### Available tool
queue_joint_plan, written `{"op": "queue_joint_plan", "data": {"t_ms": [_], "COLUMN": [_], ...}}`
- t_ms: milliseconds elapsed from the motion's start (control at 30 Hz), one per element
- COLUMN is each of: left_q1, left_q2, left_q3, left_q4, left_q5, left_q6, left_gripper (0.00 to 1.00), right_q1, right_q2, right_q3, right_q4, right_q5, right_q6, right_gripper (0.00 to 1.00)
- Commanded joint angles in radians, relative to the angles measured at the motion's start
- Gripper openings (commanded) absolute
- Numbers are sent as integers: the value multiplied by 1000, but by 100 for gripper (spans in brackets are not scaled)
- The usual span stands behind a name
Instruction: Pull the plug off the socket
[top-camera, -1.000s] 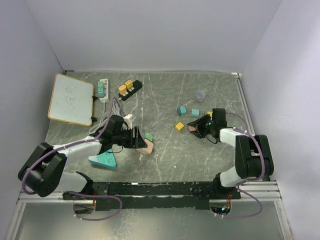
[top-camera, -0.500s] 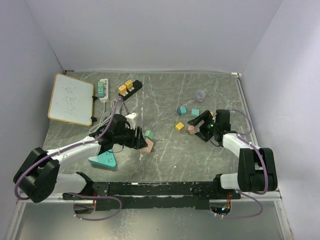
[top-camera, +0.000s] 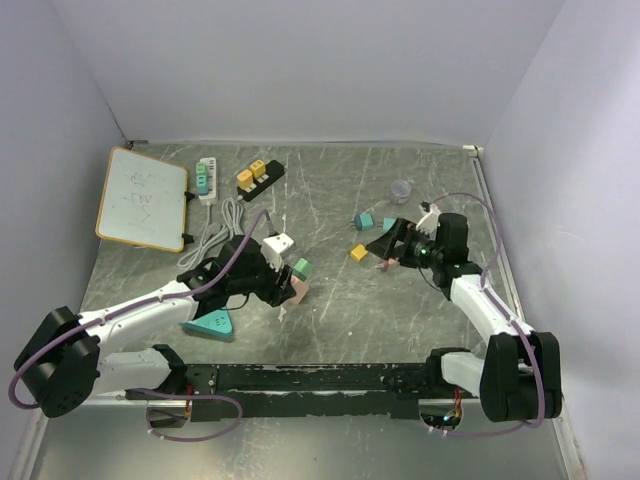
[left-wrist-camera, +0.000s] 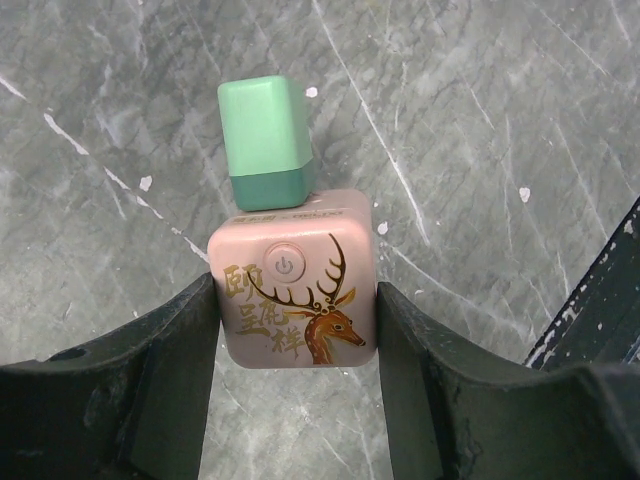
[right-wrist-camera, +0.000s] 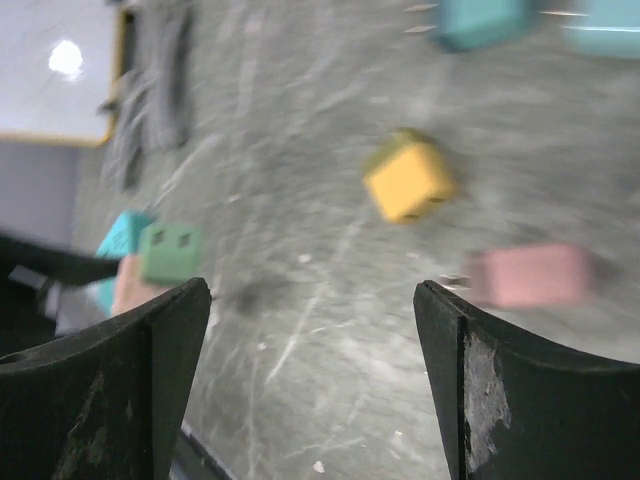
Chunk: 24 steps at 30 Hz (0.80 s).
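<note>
- Pink socket cube: clamped between the left gripper's fingers. The grasp is unchanged from a second ago.
- Green plug: seated in the socket cube's side facing away from the left gripper, not pulled out.
- Right gripper: well right of the socket cube. Its fingers are now spread and hold nothing; a second ago they were partly open, low over the table.
- Pink plug: lies loose, right of the socket cube, near a yellow plug.
</note>
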Motion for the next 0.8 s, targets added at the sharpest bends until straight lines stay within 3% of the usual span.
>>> {"op": "queue_joint_plan", "data": {"t_ms": [0,133,200,300,500,767], "left_q1": [-13,-12,-13,-12,-9,33], "left_q2": [-20,-32,-34,-30,-44,-45], "left_q3": [22,13,28,53,63,61], "left_q4": [56,85,80,59,58,89], "left_q5": [85,229,335,434,557,605], "left_q6": [58,53,46,39,34,12], "left_gripper": [20,19,19,18,17,16], "right_q1": [99,312,371,383,382,383], "right_q2": [26,61,68,86,92,144], "right_q3": [-52,-7,-21,-73,-106,-168], "right_q4": [259,234,296,465,491,770], "right_q5": [-409,-368,-386,-450,-507,-644], "right_q6": [-73,-207,-200,-130,-155,13], "right_gripper": [82,81,81,80,79,70]}}
